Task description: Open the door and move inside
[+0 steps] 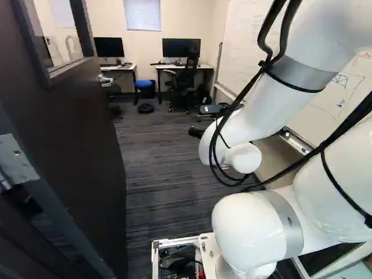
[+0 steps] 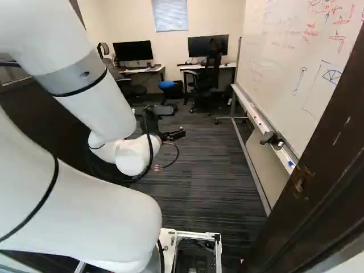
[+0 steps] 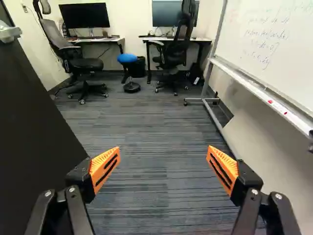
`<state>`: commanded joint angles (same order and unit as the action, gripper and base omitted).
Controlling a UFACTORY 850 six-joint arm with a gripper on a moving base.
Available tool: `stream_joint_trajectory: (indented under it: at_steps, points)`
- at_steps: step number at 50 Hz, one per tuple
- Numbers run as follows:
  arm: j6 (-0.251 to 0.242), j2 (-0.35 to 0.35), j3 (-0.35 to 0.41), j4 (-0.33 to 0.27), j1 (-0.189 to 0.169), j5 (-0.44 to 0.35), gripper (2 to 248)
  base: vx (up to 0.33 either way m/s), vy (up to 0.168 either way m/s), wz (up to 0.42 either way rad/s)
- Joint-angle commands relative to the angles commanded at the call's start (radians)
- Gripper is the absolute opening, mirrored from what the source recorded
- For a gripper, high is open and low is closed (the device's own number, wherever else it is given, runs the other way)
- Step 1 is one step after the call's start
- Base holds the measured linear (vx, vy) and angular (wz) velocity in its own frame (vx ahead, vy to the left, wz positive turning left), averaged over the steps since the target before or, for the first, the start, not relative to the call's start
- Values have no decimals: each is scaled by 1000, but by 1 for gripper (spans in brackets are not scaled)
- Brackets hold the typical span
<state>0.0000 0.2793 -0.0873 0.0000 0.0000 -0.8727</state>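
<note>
Floor point(image 3: 142, 122): dark striped carpet, running from near to the far wall.
Whiteboard point(image 2: 278, 62): at right, on a wheeled stand, marked in red and blue.
Door point(image 1: 75, 133): dark, standing open at left, from near toward far.
Door frame point(image 2: 307, 176): dark upright, near right.
Arm point(image 2: 85, 91): white, rising near me between door and frame, bent, its wrist directed into the room.
Desks: one far left point(image 3: 100, 40), one far right point(image 3: 203, 39), each bearing a black monitor.
Chairs: a dark one far left point(image 3: 85, 63), another point(image 3: 168, 61) before the right-hand desk.
Stool point(image 3: 127, 58): blue-topped, far, between the two chairs.
Gripper point(image 2: 172, 135): black with orange pads, at the arm's end, well apart from the handle; released, fingers spread wide, nothing between them but a view of carpet.
Handle point(image 1: 106, 81): metal, near the door's far edge.
</note>
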Motion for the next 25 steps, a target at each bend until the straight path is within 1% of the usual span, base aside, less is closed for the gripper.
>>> stream_joint_trajectory:
  at_steps: [9,25]
  points:
    - [0,0,0,0,0,0,247,240,-30,-14]
    - [0,0,0,0,0,0,247,266,7,-10]
